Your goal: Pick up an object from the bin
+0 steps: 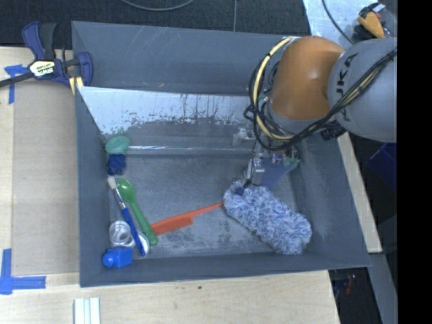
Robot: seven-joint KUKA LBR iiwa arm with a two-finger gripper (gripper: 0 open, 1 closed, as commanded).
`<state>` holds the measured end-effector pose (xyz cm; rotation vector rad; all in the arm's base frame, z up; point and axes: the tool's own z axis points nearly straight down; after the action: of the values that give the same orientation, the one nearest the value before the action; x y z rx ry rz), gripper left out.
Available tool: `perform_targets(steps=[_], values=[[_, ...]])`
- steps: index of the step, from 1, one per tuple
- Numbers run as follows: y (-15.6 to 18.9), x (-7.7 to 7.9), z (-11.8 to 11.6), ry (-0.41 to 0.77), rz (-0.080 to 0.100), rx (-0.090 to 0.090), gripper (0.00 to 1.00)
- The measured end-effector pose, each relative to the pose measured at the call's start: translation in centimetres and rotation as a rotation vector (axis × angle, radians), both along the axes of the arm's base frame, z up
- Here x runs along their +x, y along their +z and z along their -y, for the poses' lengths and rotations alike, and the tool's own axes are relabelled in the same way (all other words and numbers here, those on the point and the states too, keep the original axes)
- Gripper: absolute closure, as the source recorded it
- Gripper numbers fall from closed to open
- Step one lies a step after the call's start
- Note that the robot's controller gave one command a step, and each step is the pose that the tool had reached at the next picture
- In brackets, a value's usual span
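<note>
We watched the gripper (251, 175) sit low in the right half of the bin (196, 171), right at the upper-left end of the fluffy blue-and-white duster (270, 220). Clenched or released? We could not tell. An orange comb (183, 220) lay just left of the duster, touching its edge.

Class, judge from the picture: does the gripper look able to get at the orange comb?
Probably yes. The orange comb lies flat and uncovered, below-left of the gripper; only the fluffy blue duster crowds its right tip.
</note>
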<state>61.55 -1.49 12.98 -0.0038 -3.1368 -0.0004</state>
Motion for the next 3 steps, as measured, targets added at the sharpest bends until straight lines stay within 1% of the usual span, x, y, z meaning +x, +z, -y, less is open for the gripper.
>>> perform_targets(steps=[1, 2, 3], values=[[0.5, 0.2, 0.0, 0.000, 0.008, 0.000, 0.00], [-5.7, -4.8, 2.2, 0.017, 0.013, 0.000, 0.00], [-1.6, -6.7, 2.7, -0.179, 0.017, 0.000, 0.00]])
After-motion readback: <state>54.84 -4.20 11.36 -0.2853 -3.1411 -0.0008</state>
